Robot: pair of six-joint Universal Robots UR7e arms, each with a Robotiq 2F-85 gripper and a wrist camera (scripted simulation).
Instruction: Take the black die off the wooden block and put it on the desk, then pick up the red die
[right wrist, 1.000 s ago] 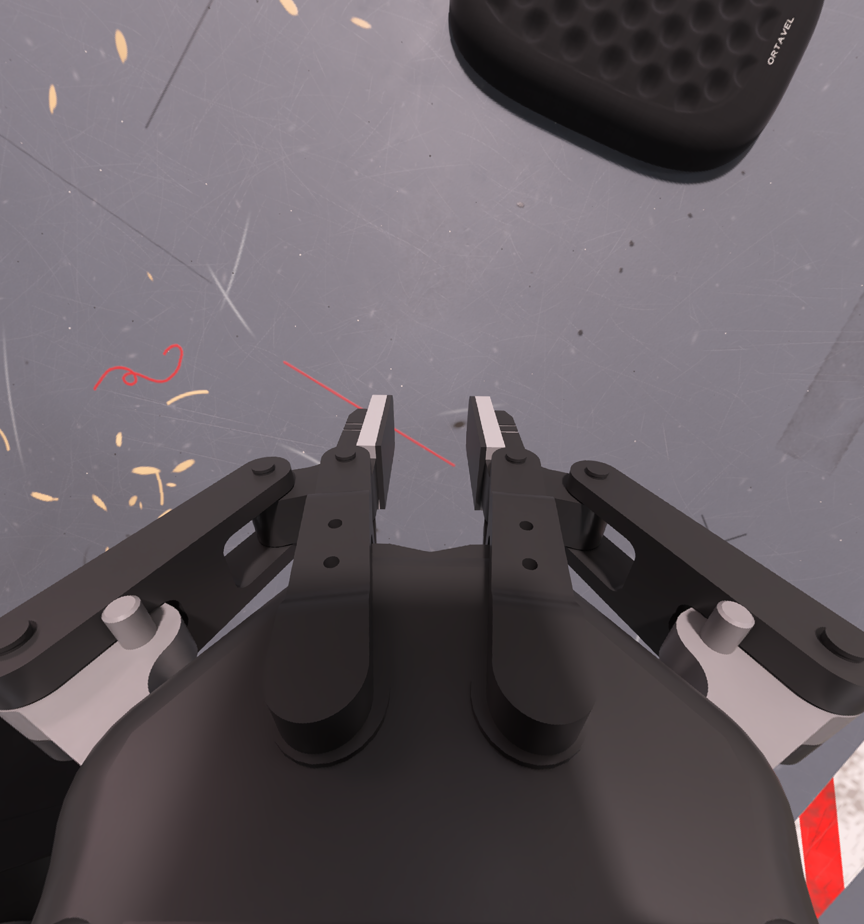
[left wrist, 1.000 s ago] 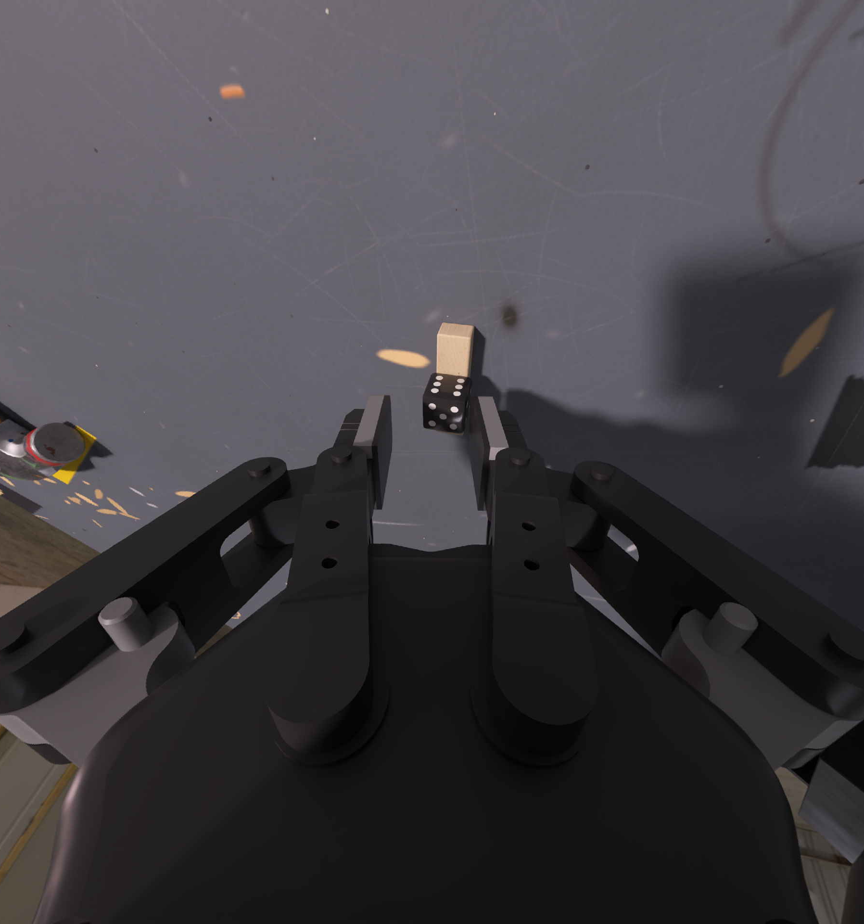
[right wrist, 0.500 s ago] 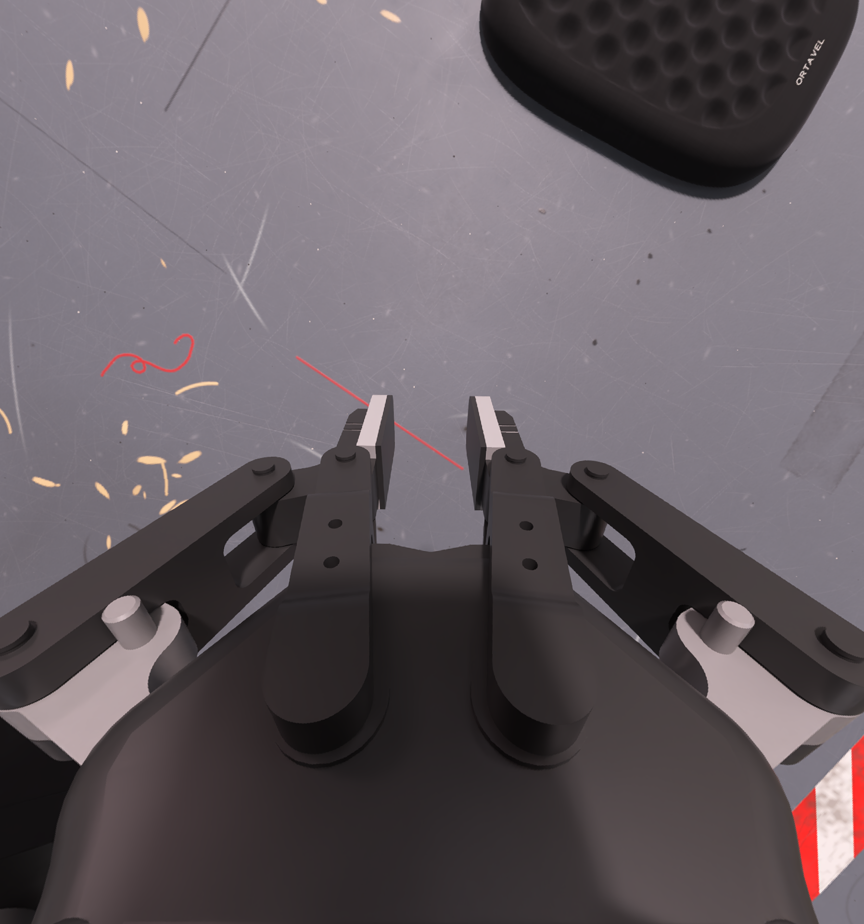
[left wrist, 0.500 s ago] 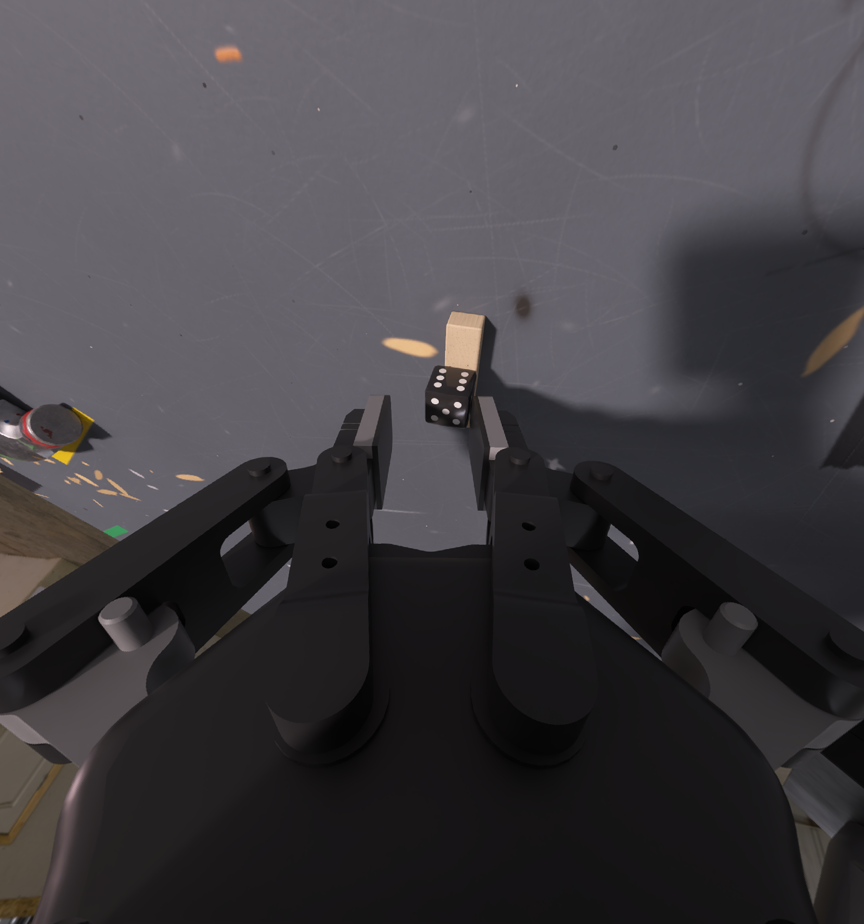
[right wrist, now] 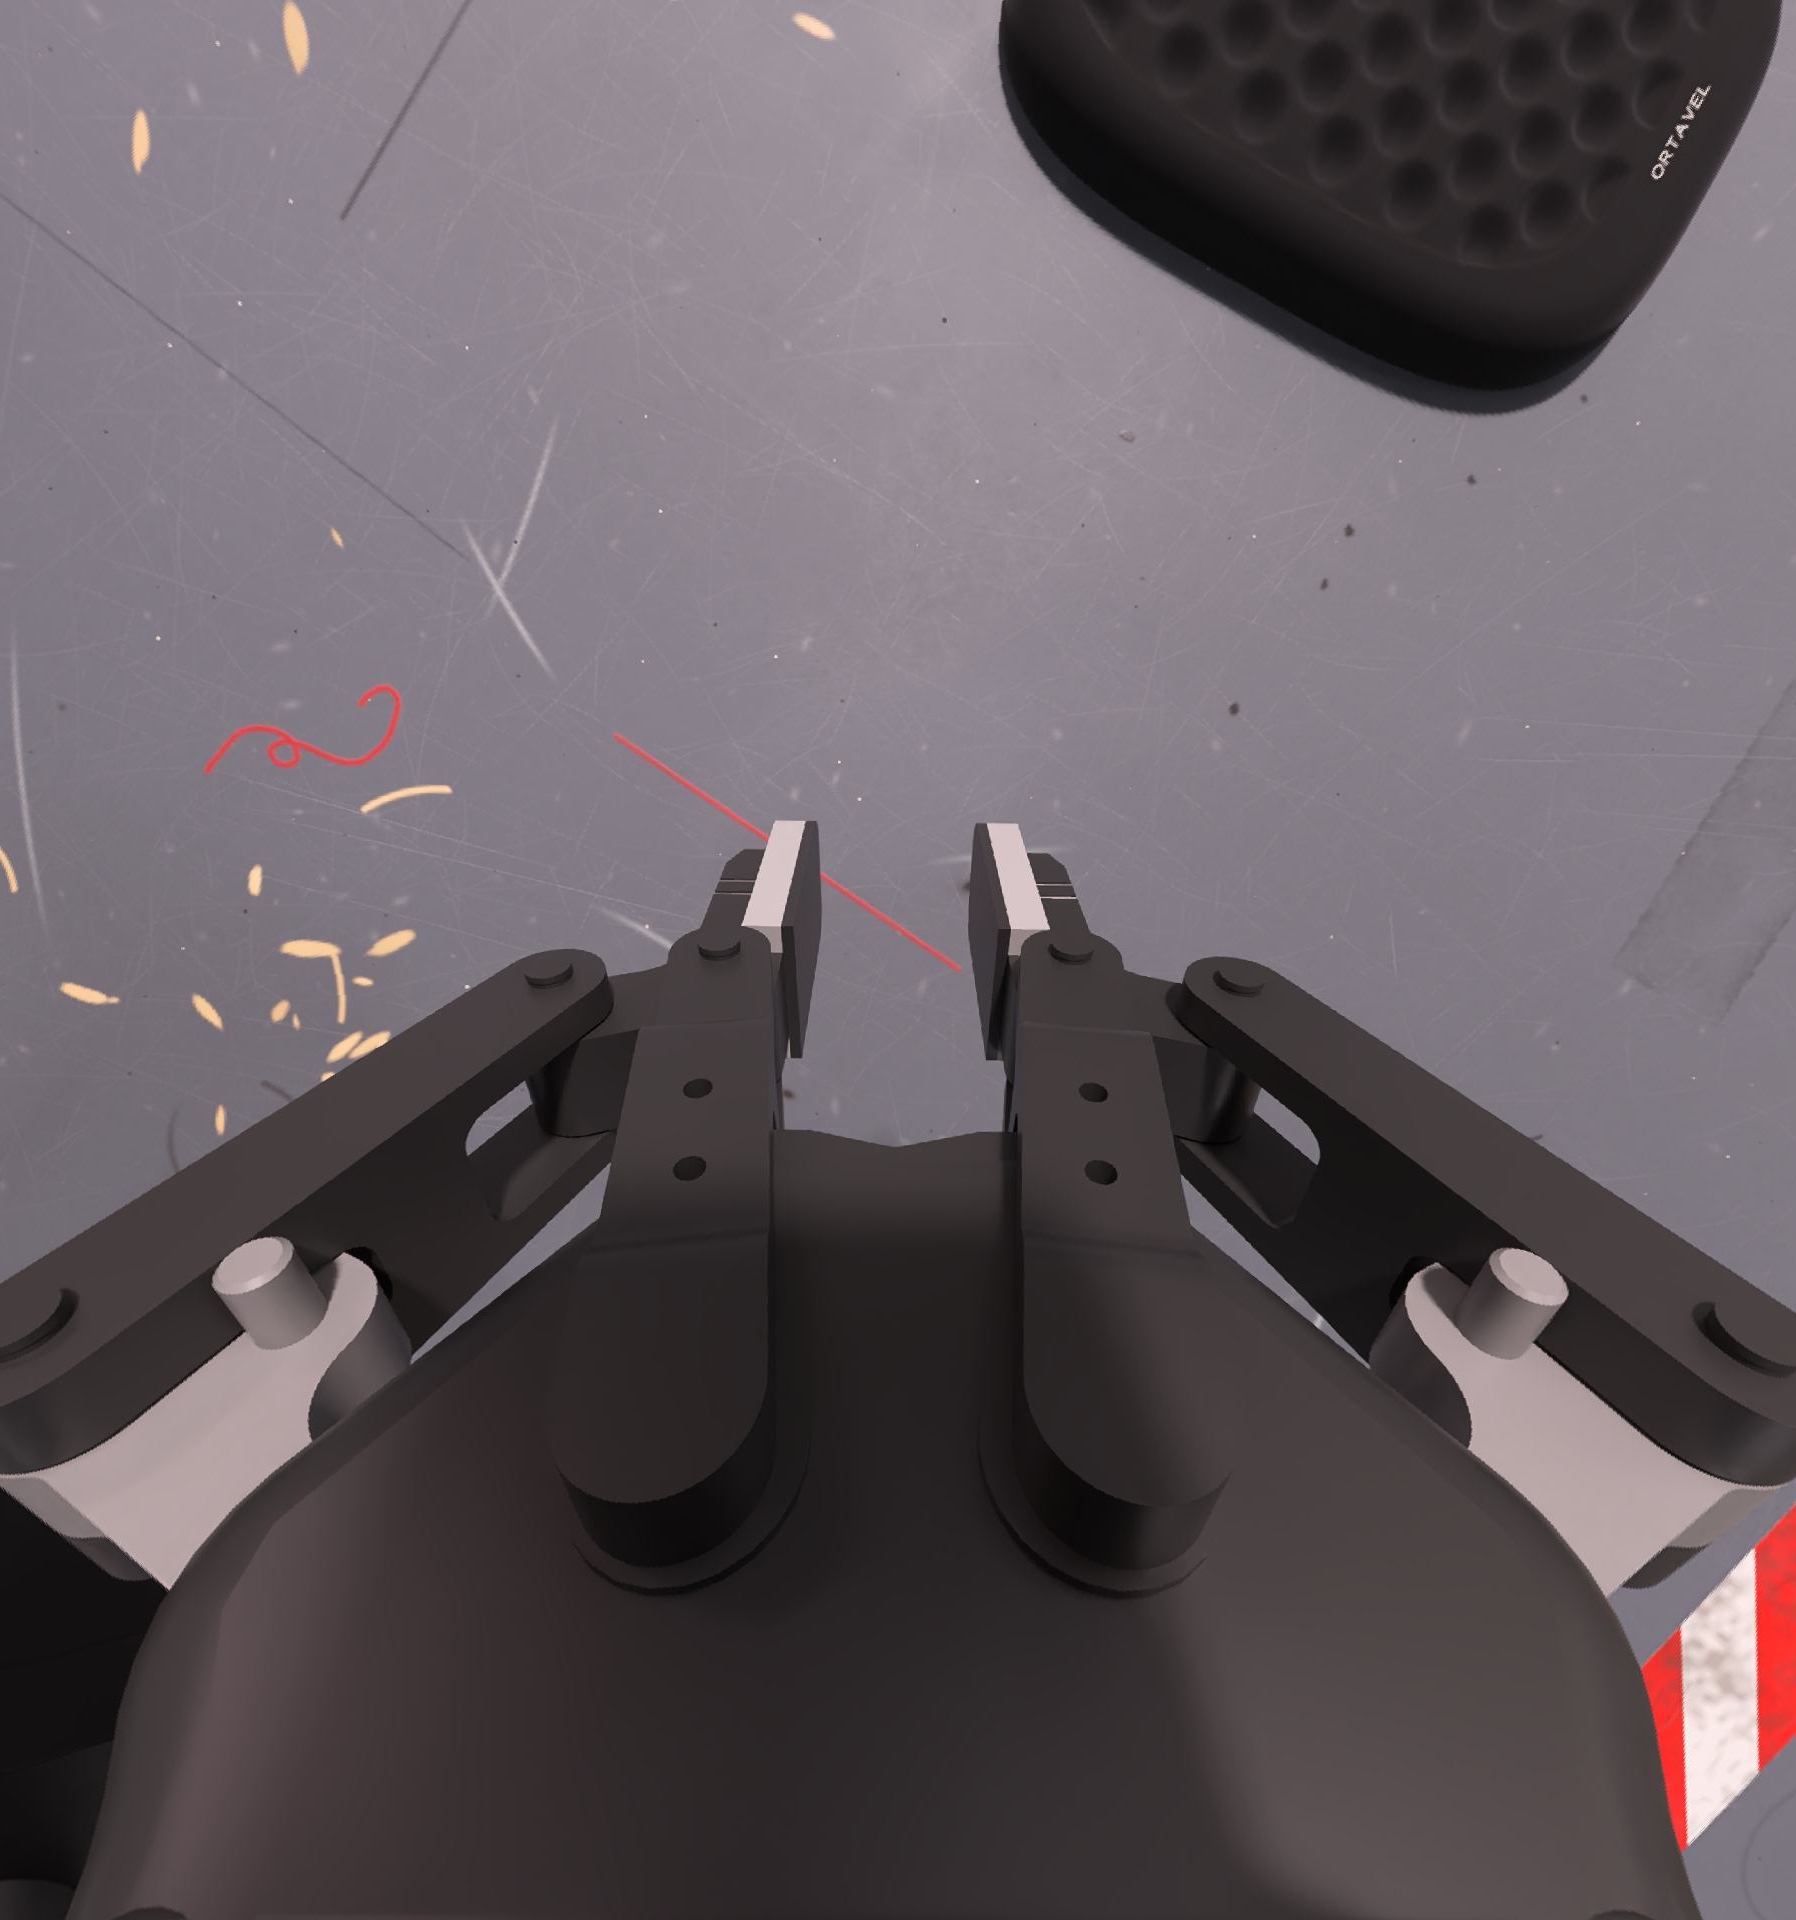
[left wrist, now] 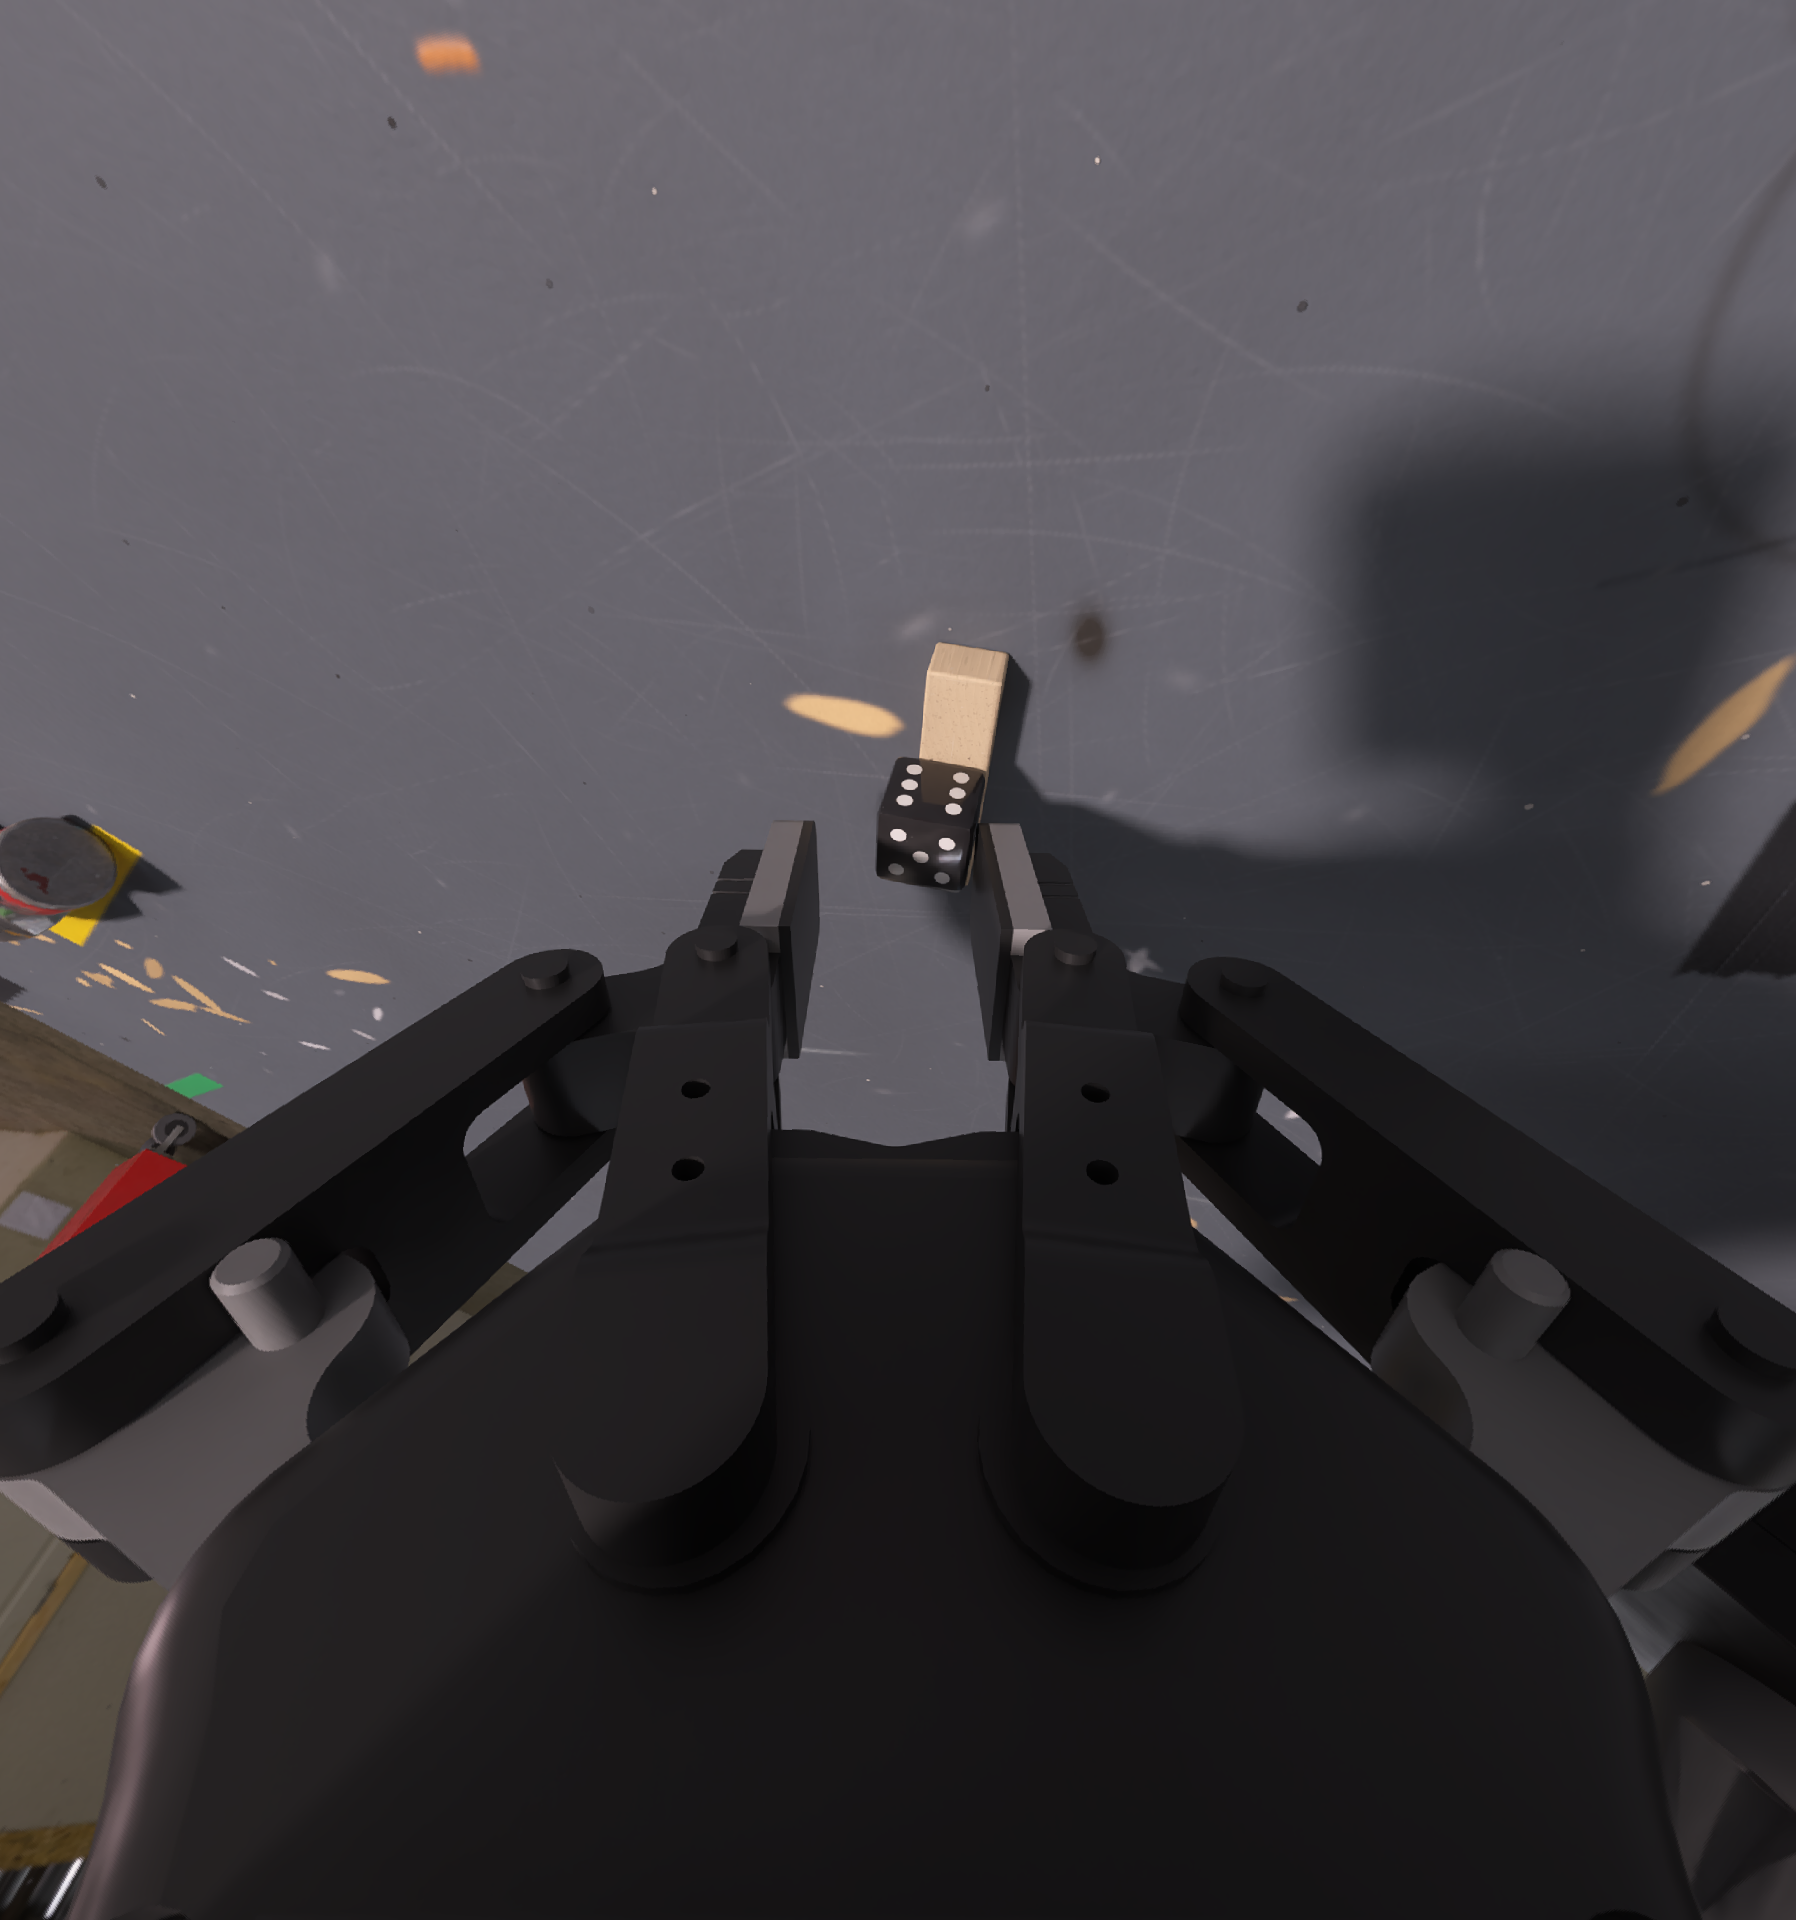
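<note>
In the left wrist view a black die with white pips sits on top of an upright pale wooden block on the grey desk. My left gripper is open and empty above it. The die lies just past the fingertips, close to the right finger. My right gripper is open and empty over bare scratched desk with a thin red line between its fingers. No red die is in either view.
A round metal can on a yellow patch lies at the desk's left edge. A dark flat rectangle lies at the right. A black dimpled pad lies ahead and to the right of the right gripper, with red-white striped tape in the lower right corner of the view.
The left wrist view has shifted a little, with desk marks sliding up and left and the die staying just ahead of the fingertips. The right gripper drifted slightly. Both jaws stayed open.
</note>
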